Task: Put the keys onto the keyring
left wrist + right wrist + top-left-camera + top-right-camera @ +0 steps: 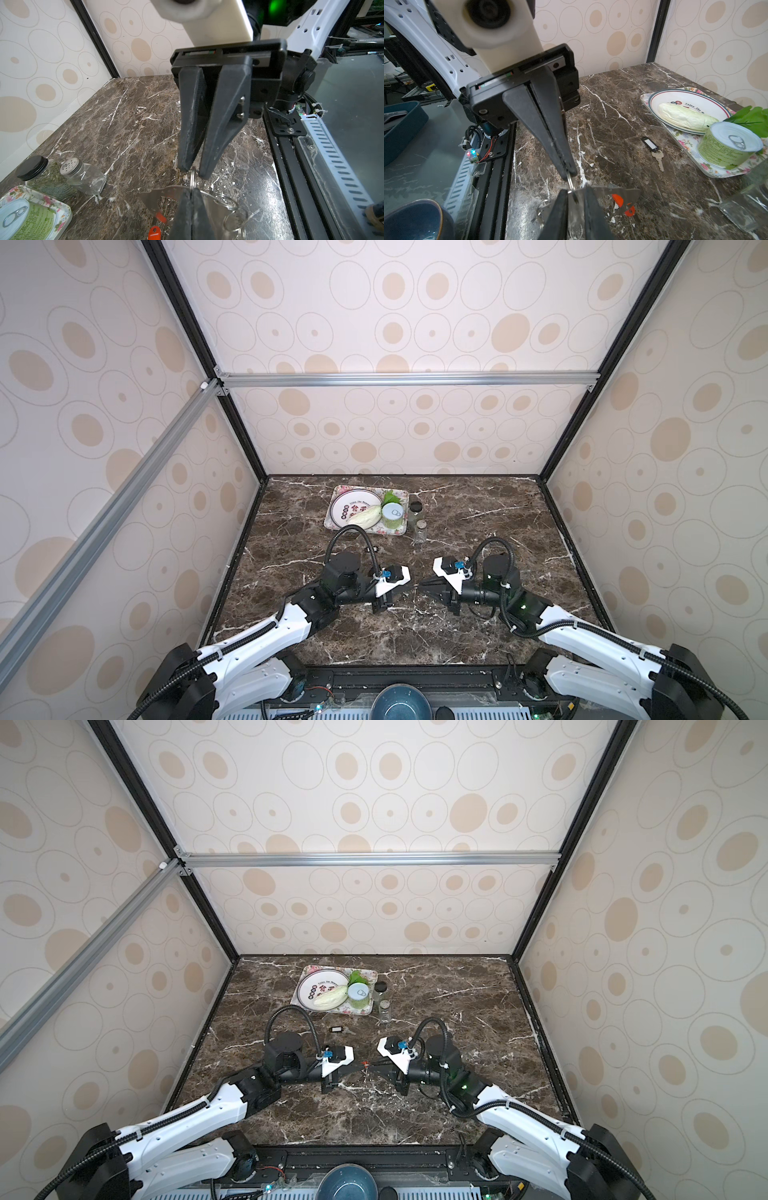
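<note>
Both grippers meet tip to tip above the middle of the marble table. My left gripper (191, 192) (409, 589) is shut on the keyring (192, 178) (570, 180), a small silver split ring. A flat silver plate (153, 199), more rings (234, 220) and a red-orange key tag (154, 232) (629, 209) (365, 1063) hang from it. My right gripper (576, 191) (194, 172) (423, 585) has its jaws a narrow gap apart, with the ring between them. A black key tag with a white centre (652, 144) (337, 1029), joined to a silver key, lies on the table towards the tray.
At the back stands a flowered tray (370, 532) holding a white plate (347, 504) with cabbage, green leaves and a can (394, 516). Two glass jars (420, 531) stand right of it. A blue bowl (401, 703) sits beyond the front edge.
</note>
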Robot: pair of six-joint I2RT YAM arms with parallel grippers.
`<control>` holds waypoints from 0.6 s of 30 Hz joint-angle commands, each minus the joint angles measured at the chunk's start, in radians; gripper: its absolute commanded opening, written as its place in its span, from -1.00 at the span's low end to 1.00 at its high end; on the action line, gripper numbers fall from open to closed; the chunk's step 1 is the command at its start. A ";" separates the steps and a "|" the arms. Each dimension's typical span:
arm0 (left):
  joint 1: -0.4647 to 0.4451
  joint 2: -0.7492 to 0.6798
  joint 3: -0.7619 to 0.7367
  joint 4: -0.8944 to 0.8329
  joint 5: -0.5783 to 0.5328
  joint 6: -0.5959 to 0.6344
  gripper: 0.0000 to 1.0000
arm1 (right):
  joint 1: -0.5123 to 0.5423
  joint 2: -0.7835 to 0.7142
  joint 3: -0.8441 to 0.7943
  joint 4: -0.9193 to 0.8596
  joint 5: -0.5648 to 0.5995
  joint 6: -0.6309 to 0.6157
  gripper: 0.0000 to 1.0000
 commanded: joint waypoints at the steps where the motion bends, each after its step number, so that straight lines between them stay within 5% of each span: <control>1: -0.011 -0.003 0.046 0.007 0.002 0.035 -1.00 | -0.002 0.018 0.036 0.004 -0.036 -0.010 -0.65; 9: -0.014 -0.007 0.041 0.012 0.001 0.035 -1.00 | -0.003 0.016 0.026 0.042 -0.026 0.010 -1.00; 14: -0.013 -0.096 -0.045 0.191 -0.124 -0.058 -0.30 | -0.003 0.002 -0.014 0.148 0.003 0.060 -1.00; 18: -0.012 -0.235 -0.168 0.360 -0.165 -0.130 -0.14 | -0.002 -0.003 -0.041 0.253 0.004 0.116 -1.00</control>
